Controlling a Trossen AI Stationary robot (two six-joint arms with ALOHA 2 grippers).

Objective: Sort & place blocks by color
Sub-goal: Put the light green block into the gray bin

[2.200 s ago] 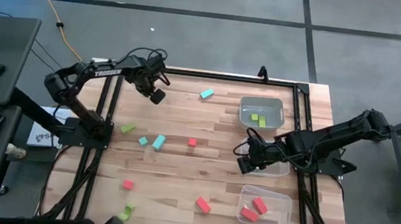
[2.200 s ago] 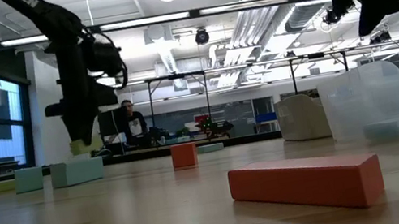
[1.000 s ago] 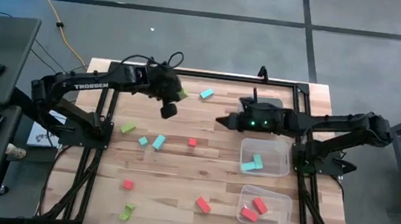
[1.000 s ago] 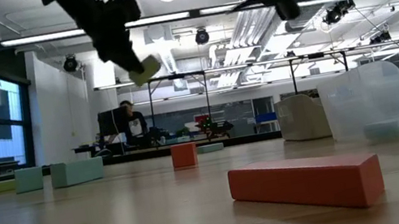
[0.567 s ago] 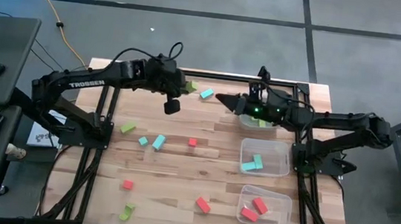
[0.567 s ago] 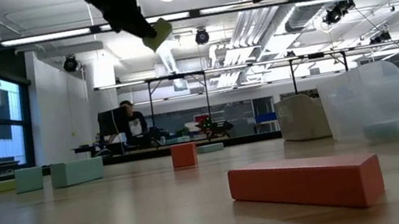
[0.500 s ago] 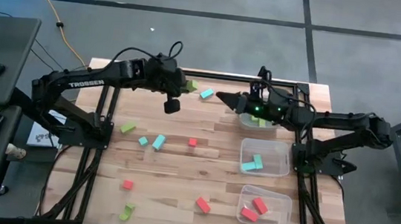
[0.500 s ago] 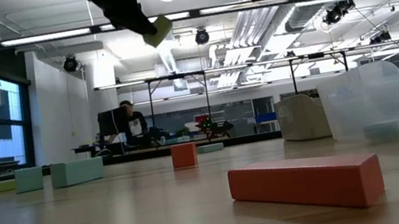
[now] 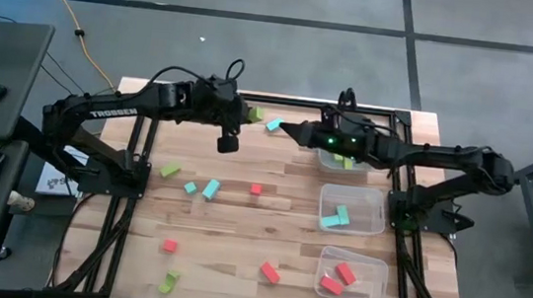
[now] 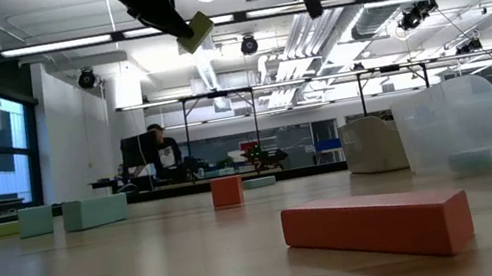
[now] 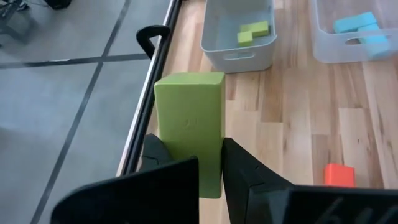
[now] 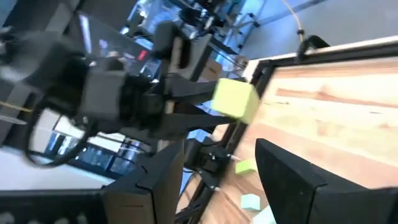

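Note:
My left gripper [image 9: 246, 116] is raised over the table's far edge, shut on a lime green block [image 11: 189, 124], which the low view shows high up [image 10: 197, 32]. My right gripper [image 9: 281, 129] hangs open close to the right of that block and points at it; the block [image 12: 235, 99] shows just beyond its fingers. Other blocks lie flat on the table: light blue [image 9: 274, 125], green [image 9: 169, 171], red [image 9: 269, 271]. The clear bins hold green [image 11: 254, 30], blue [image 9: 336, 217] and red [image 9: 338, 276] blocks. My left gripper pinches the green block between its two fingers, on two opposite long sides near one end [image 11: 210, 168]. The other end sticks out past the fingertips [image 11: 239, 163]. The fingers slant down from the table's left. The block is lifted clear of the table.
Three clear bins stand in a row along the right side: green bin [image 9: 330, 157] under my right arm, blue bin [image 9: 371, 212], red bin [image 9: 371, 284]. A red bar [image 10: 375, 225] lies close in the low view. A black frame rail [image 11: 146, 106] runs along the far edge.
My left gripper has risen and gone a little toward the far right with the green block, rolling so that the block turned. My right gripper has swung from over the bins toward the far edge and the left, closing on the held block, jaws still apart.

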